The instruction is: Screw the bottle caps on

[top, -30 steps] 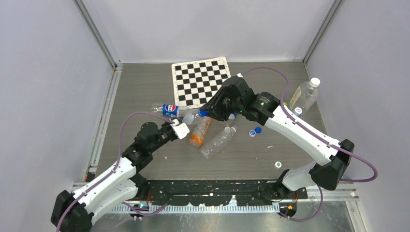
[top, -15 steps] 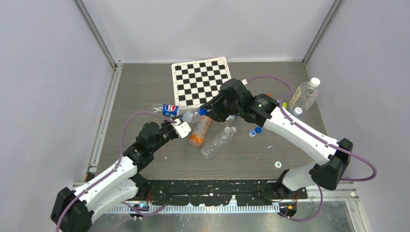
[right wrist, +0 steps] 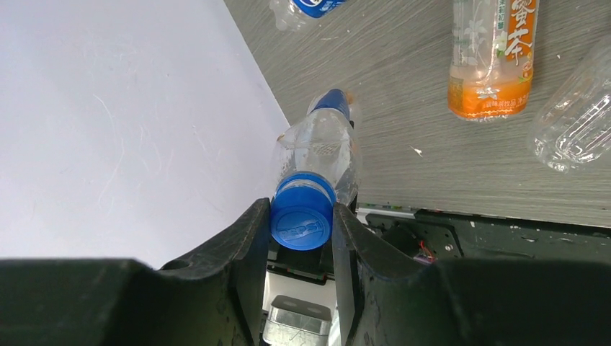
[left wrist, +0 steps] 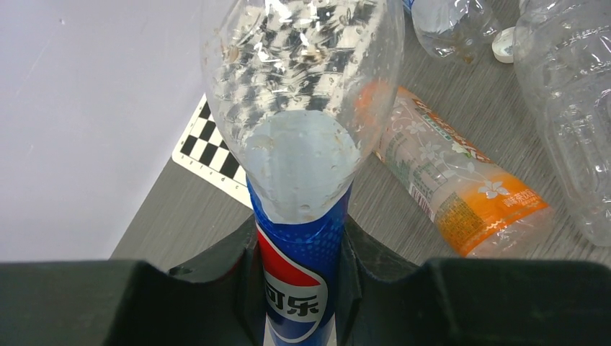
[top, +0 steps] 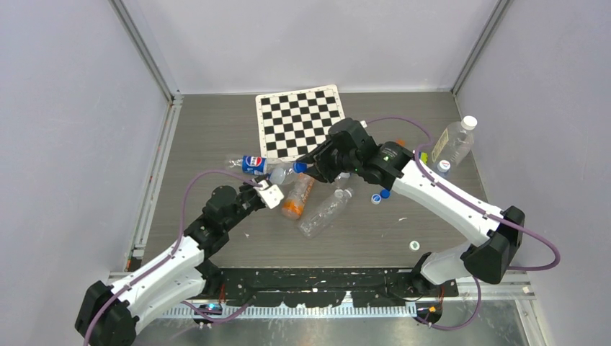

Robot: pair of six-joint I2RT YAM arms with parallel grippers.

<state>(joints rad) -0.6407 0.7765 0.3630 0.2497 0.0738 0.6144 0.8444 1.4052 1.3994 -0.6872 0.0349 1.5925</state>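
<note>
- left gripper [left wrist: 299, 249]: closed tight on Pepsi bottle [left wrist: 302, 144], fingers [left wrist: 234, 267] clamp the blue label part of the body
- right gripper [right wrist: 302, 220]: nearly shut, pinching blue cap [right wrist: 302, 216] by its sides between both fingers [right wrist: 248, 241]
- blue cap sits at the mouth end of the Pepsi bottle; how far it is threaded, cannot tell
- cap top with the logo faces back into the right gripper, and its axis lines up with the bottle's
- bottle's long axis runs from left gripper to right gripper, off the table, with the neck end pointing into the right gripper; top view shows it slanting up-right
- orange tea bottle [top: 297, 196]: lying on the table just right of the left gripper, below the right gripper
- clear bottle [top: 324, 210]: lying beside it, further right
- loose blue caps [top: 376, 198]: on the table behind the right gripper, beside its forearm
- white cap [top: 414, 245]: well apart from both grippers, near the right arm's base
- checkerboard mat [top: 299, 121]: beyond both grippers
</note>
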